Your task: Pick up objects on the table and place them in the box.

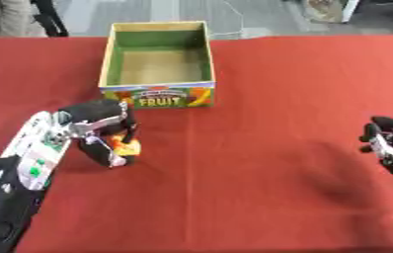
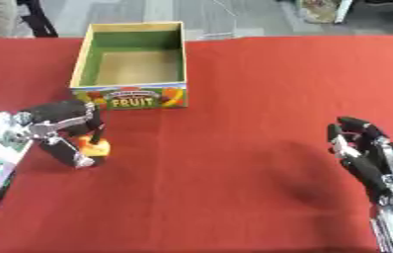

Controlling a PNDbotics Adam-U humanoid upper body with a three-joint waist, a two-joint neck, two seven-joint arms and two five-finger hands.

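A small orange and yellow object [image 1: 128, 146] sits on the red table [image 1: 260, 163] at the left, a little in front of the box. My left hand [image 1: 102, 128] is curled round it, fingers and thumb closing on it from the left. The open cardboard box [image 1: 158, 64] with green inner walls and a "FRUIT" label stands at the back left, and nothing shows inside it. My right hand [image 2: 362, 148] rests at the right edge with fingers relaxed, holding nothing.
The red cloth covers the whole table. Grey floor and dark furniture legs [image 1: 51, 20] lie beyond the far edge.
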